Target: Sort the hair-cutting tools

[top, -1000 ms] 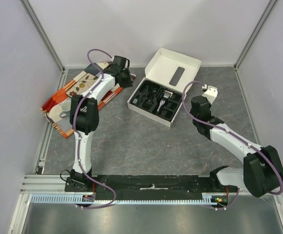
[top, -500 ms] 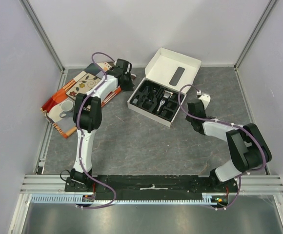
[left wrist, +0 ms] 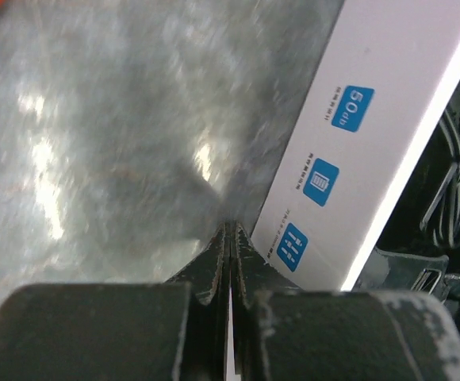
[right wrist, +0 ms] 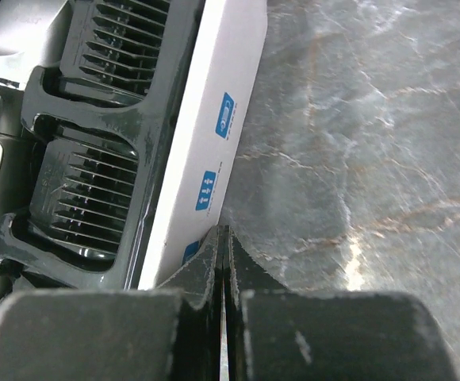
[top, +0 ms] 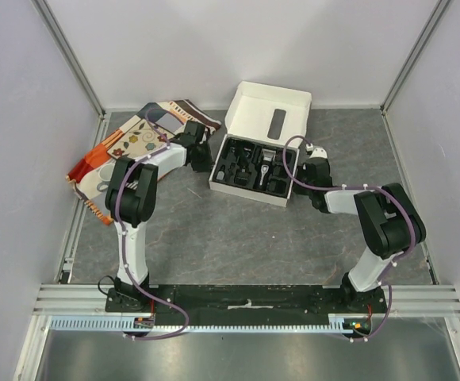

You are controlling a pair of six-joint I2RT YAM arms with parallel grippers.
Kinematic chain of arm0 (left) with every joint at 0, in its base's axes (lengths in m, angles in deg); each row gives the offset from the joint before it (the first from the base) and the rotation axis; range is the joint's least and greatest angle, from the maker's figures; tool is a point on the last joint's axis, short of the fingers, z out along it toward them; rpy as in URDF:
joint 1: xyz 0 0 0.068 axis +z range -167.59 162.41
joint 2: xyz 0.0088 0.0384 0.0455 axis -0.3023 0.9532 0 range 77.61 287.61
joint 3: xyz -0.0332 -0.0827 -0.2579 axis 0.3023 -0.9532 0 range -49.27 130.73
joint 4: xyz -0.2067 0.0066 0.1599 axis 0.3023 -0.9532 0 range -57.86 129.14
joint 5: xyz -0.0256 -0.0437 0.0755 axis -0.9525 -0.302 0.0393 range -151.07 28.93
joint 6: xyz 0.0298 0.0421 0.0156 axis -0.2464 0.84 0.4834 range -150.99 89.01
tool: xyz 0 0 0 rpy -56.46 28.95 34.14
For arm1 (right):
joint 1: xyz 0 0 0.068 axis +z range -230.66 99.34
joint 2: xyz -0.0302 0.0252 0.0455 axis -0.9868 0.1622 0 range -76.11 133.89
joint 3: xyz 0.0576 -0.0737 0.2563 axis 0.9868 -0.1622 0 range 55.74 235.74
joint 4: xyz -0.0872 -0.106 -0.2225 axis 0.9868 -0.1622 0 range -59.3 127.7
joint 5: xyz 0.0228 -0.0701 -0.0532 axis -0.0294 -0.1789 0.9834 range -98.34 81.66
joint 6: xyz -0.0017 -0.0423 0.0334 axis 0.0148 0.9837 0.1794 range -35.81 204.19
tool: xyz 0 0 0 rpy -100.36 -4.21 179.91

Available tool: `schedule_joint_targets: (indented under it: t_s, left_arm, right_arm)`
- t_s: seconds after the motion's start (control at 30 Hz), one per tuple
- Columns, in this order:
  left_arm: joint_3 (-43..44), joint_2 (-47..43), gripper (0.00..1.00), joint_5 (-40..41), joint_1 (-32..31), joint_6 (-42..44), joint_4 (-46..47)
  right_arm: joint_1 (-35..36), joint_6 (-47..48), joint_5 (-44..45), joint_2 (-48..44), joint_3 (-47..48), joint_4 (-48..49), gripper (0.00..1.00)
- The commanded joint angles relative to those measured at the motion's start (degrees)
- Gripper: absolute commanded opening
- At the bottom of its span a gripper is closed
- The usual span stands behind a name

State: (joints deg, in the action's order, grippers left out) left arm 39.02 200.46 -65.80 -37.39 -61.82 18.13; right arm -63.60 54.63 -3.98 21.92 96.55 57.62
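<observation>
The white box with its black moulded tray stands at the table's back middle, lid up. The black-and-silver clipper and small black comb attachments lie in the tray. Two comb attachments show in the right wrist view. My left gripper is shut and empty, its tips against the box's left wall. My right gripper is shut and empty, its tips against the box's right wall. A cord lies in the tray.
A patterned orange, black and white cloth lies at the back left beside the left arm. Grey walls and metal posts close in the table on three sides.
Both grippers have moved in against the box's two sides. The box has turned and shifted left, now squarer to the table. The cloth's far corner now shows more.
</observation>
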Motion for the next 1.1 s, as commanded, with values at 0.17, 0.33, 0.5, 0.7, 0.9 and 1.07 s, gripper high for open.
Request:
schedule_joint_targets:
  t_s: [0.17,0.33,0.5,0.7,0.9,1.07]
  left_arm:
    - [-17.0,-13.4,0.02,-1.5,-5.1,-2.1,8.4]
    - [-24.7,-18.6,0.02,-0.1,-9.0,-4.2,11.5]
    - [-30.4,-21.9,0.02,1.9,-14.4,-5.7,13.8]
    - [-38.7,-27.6,0.02,4.1,-19.2,-9.0,15.7]
    - [-44.1,-34.7,0.02,6.4,-19.6,-9.3,14.3]
    - [-38.6,-40.2,0.02,13.4,-19.1,-6.8,4.2]
  right_arm:
    - [1.2,3.2,-18.7,3.4,0.6,3.5,0.00]
    - [1.8,4.0,-18.0,-2.6,-3.1,1.5,0.00]
    - [4.1,5.5,-14.0,-9.9,-9.3,-2.2,0.00]
    - [6.0,4.2,-12.3,-18.2,-15.2,-6.5,0.00]
    - [7.3,2.8,-7.9,-26.0,-13.6,-14.6,0.00]
    - [7.5,3.5,4.7,-30.2,-9.1,-22.7,0.00]
